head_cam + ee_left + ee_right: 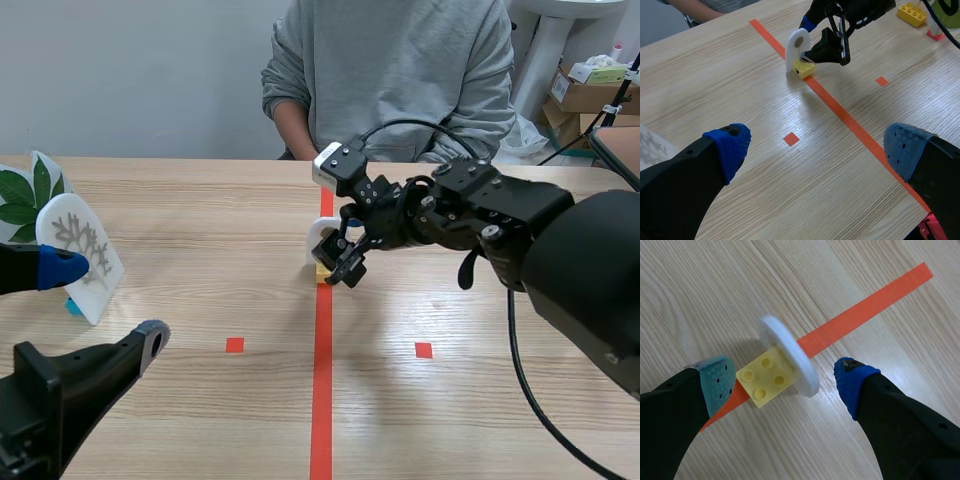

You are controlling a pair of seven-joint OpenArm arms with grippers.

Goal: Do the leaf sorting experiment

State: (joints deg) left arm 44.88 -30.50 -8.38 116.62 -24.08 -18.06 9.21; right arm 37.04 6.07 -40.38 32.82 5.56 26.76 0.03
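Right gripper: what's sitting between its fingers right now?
In the right wrist view, a yellow brick and a white disc upright against it sit between the right gripper's open fingers, over the orange tape line.

Right claw [784, 379] straddles white disc [790, 357] with yellow brick [762, 382]; gaps both sides

three white cards [80, 250]; two yellow bricks [803, 69]
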